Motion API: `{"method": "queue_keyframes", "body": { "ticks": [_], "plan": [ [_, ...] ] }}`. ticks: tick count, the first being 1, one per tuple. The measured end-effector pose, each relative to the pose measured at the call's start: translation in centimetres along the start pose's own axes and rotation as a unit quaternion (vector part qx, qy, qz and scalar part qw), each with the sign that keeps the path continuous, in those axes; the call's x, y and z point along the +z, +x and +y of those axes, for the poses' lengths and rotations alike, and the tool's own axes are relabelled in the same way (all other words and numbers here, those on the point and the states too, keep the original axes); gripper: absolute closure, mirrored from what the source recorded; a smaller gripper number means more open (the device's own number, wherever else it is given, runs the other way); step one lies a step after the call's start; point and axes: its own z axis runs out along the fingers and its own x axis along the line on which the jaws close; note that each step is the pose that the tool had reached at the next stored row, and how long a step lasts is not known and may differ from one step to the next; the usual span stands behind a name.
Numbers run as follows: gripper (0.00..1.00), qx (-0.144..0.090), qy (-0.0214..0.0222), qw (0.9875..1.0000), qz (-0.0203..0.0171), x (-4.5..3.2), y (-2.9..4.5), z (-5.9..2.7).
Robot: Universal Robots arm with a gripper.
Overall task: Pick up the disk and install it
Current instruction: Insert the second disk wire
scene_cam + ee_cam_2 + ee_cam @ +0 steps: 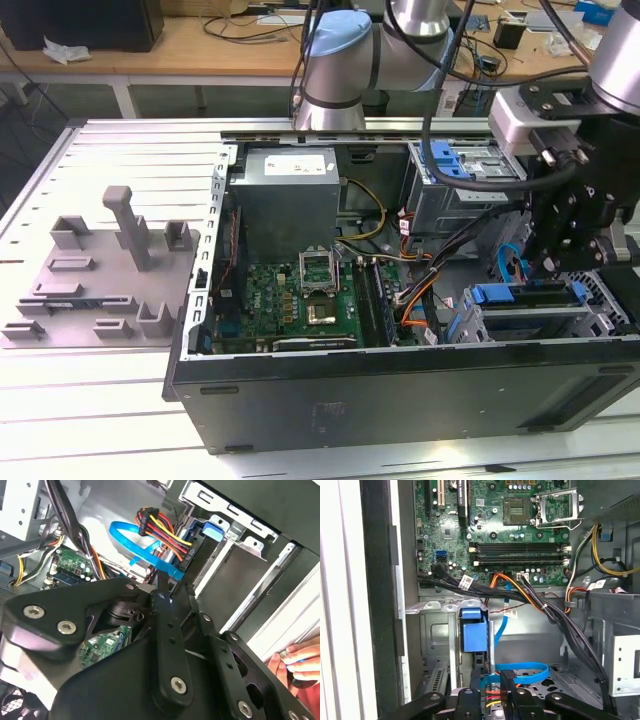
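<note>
We find the gripper (pixel 556 262) lowered inside the open computer case (pixel 400 385), over the drive cage. The disk (pixel 530 312) sits bedded in that bay just below it, blue bracket uppermost. The gripper stands part open; we cannot tell any grasp.

Arm (pixel 345 60) is showing silver tube segments, pale blue joint caps, black cables trailing alongside. Gripper (pixel 560 262) is showing matte black linkage bars with silver screw heads; white-grey wrist block (pixel 520 120) sitting above.
</note>
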Motion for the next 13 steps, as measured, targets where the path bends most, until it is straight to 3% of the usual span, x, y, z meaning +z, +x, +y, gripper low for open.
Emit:
{"method": "queue_keyframes", "body": {
  "ticks": [1, 4, 13],
  "plan": [
    [0.72, 0.000, 0.0018, 1.0000, -0.0001, -0.07, -0.16, 0.15],
    [0.89, 0.002, 0.0054, 1.0000, 0.0000, -0.13, -0.50, 0.55],
    [0.89, 0.003, 0.0058, 1.0000, 0.0009, -0.14, -0.56, 0.62]
  ]
}}
